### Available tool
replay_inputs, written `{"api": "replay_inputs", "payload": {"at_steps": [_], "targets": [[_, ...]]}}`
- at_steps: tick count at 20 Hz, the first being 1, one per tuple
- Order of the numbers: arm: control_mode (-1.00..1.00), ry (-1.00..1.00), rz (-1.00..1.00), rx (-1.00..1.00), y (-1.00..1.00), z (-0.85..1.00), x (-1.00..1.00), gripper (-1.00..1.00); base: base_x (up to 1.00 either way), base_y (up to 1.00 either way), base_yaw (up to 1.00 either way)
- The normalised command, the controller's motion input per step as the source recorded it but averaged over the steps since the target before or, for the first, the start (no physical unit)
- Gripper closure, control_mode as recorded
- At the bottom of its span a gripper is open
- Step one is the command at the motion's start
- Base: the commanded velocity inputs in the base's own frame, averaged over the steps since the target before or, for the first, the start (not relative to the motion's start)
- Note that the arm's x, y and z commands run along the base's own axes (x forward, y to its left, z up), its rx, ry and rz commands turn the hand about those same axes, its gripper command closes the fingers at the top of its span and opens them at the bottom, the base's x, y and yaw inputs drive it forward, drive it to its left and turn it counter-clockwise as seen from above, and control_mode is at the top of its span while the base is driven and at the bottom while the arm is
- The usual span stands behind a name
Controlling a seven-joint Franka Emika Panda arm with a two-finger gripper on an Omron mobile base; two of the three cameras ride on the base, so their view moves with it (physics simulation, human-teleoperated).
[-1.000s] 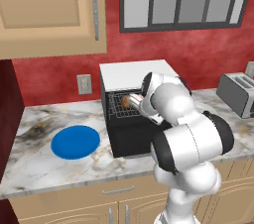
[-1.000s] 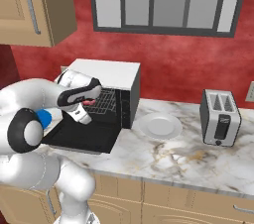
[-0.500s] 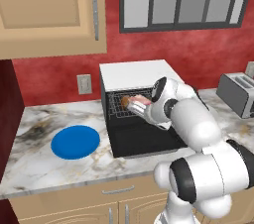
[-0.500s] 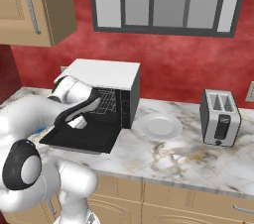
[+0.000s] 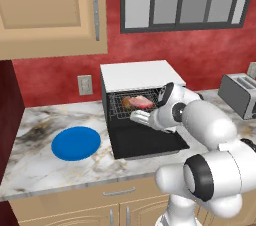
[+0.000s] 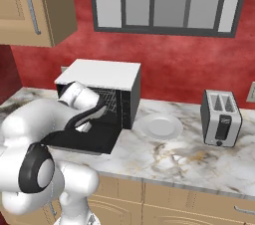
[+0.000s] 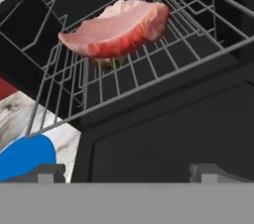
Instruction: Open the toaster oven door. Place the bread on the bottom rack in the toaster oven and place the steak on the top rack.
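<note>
The toaster oven (image 5: 141,74) stands on the counter with its door (image 5: 147,141) folded down flat. The steak (image 7: 116,27), pink with a red edge, lies on the upper wire rack (image 7: 163,57) inside; it also shows as the steak (image 5: 139,102) from the left base. Under it a small tan patch (image 7: 106,62) shows through the wires; I cannot tell whether it is the bread. My gripper (image 7: 127,172) hovers over the door just outside the cavity, below and in front of the steak, open with nothing between its fingertips (image 7: 49,171). From the left base the gripper (image 5: 139,116) points into the oven.
A blue plate (image 5: 76,143) lies on the counter left of the oven. On the oven's right sit a white plate (image 6: 160,126) and, further right, a silver slot toaster (image 6: 222,118). A wall cabinet (image 5: 50,10) hangs above the counter's left part.
The hand has drawn back out of the oven and dropped lower over the door. The steak stays on the upper rack. The jaws have remained open.
</note>
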Motion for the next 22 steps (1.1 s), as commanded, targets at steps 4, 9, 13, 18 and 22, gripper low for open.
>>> {"api": "replay_inputs", "payload": {"at_steps": [4, 9, 13, 18, 22], "targets": [[-1.0, 0.0, 0.09, -0.15, 0.01, 0.0, 0.14, -1.0, 0.0, 0.0, 0.0], [-1.0, 0.0, 0.03, -0.15, 0.04, 0.01, 0.32, -1.0, 0.0, 0.0, 0.0], [-1.0, 0.0, 0.0, -0.13, 0.04, 0.02, 0.41, -1.0, 0.0, 0.0, 0.0], [-1.0, 0.0, 0.0, -0.1, 0.01, 0.02, 0.47, -1.0, 0.0, 0.0, 0.0], [-1.0, 0.0, 0.01, -0.09, 0.09, 0.0, 0.55, -1.0, 0.0, 0.0, 0.0]]}}
